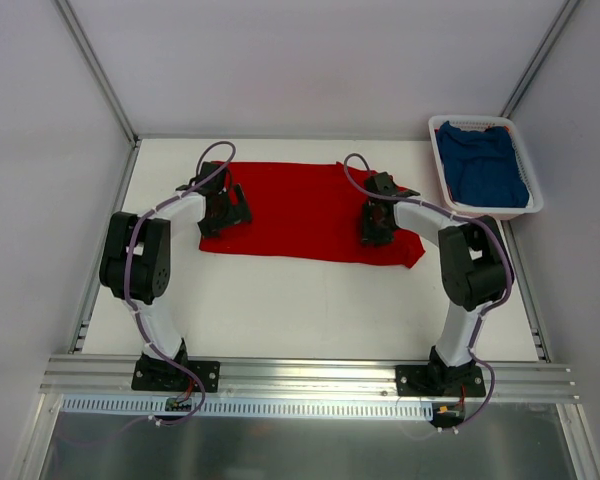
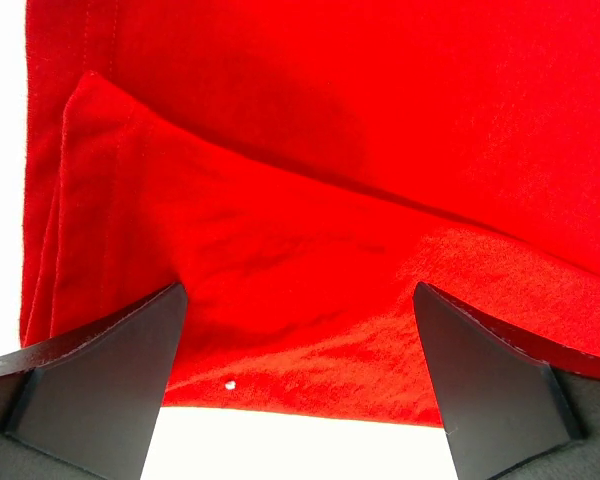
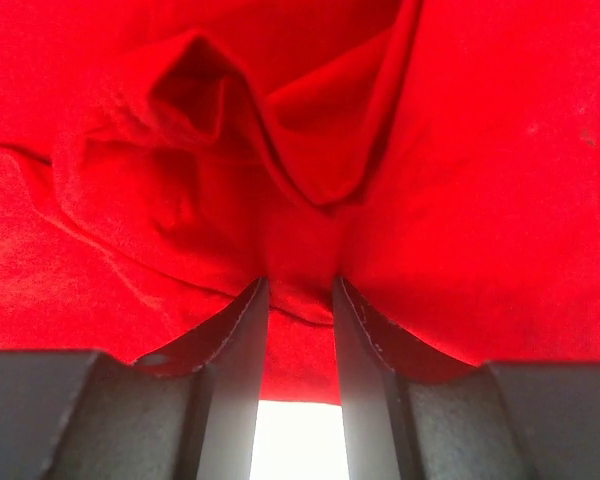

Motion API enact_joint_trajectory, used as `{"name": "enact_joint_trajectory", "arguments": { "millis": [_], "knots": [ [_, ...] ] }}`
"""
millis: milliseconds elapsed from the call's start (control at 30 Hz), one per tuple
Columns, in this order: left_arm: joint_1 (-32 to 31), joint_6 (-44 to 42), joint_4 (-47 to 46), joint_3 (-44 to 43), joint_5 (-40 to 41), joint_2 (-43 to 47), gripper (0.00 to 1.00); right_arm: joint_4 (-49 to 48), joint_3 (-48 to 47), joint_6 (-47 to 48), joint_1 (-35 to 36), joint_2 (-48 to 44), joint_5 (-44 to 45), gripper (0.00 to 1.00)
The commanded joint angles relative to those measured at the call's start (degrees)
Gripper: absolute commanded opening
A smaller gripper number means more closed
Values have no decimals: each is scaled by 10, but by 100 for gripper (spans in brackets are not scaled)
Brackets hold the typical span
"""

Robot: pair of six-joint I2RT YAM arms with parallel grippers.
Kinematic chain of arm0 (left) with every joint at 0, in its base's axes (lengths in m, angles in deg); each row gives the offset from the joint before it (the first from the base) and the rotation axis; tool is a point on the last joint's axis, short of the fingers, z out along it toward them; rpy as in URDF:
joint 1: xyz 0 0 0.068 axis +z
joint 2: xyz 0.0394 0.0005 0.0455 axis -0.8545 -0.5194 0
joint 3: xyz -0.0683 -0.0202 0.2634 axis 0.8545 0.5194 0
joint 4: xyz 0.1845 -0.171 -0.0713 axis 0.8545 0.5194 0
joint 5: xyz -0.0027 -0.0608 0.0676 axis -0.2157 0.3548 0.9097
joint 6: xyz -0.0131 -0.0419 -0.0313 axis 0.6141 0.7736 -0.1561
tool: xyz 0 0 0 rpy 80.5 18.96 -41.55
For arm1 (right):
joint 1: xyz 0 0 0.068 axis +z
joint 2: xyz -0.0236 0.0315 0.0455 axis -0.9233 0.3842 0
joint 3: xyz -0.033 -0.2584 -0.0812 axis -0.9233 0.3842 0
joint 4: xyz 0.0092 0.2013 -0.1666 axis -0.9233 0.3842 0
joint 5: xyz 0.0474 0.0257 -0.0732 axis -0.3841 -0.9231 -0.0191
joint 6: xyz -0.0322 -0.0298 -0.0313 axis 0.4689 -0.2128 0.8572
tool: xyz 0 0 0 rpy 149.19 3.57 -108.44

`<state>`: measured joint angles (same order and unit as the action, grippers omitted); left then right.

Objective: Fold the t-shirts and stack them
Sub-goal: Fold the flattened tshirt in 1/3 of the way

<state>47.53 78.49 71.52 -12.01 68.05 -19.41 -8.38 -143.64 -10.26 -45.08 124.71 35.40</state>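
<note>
The red t-shirt (image 1: pixel 300 210) lies spread across the back half of the white table (image 1: pixel 310 300), partly folded, with a folded layer showing in the left wrist view (image 2: pixel 330 150). My left gripper (image 1: pixel 225 212) is over its left end, open, its jaws wide apart above the shirt's near hem (image 2: pixel 298 295). My right gripper (image 1: pixel 375 228) is on the shirt's right part and is part open around a bunched fold of red cloth (image 3: pixel 298 285); creases rise from the fold (image 3: pixel 460 150). The blue t-shirt (image 1: pixel 485 165) lies crumpled in the basket.
The white slatted basket (image 1: pixel 470 121) stands at the back right corner of the table. Metal frame posts and grey walls enclose the table. An aluminium rail (image 1: pixel 310 375) runs along the near edge at the arm bases.
</note>
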Motion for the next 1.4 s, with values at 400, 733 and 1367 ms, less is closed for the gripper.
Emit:
{"name": "enact_joint_trajectory", "arguments": {
  "millis": [400, 733, 1367],
  "knots": [
    [2, -7, 15, 27, -8, 17, 99, -52, 67, -27, 12, -10, -72, 36],
    [-3, 19, 15, 133, 11, 118, 99, -54, 145, -52, 54, -83, -48, 36],
    [-17, 44, 63, 268, 17, 324, 99, 46, 295, -161, 194, -319, 74, 36]
  ]
}}
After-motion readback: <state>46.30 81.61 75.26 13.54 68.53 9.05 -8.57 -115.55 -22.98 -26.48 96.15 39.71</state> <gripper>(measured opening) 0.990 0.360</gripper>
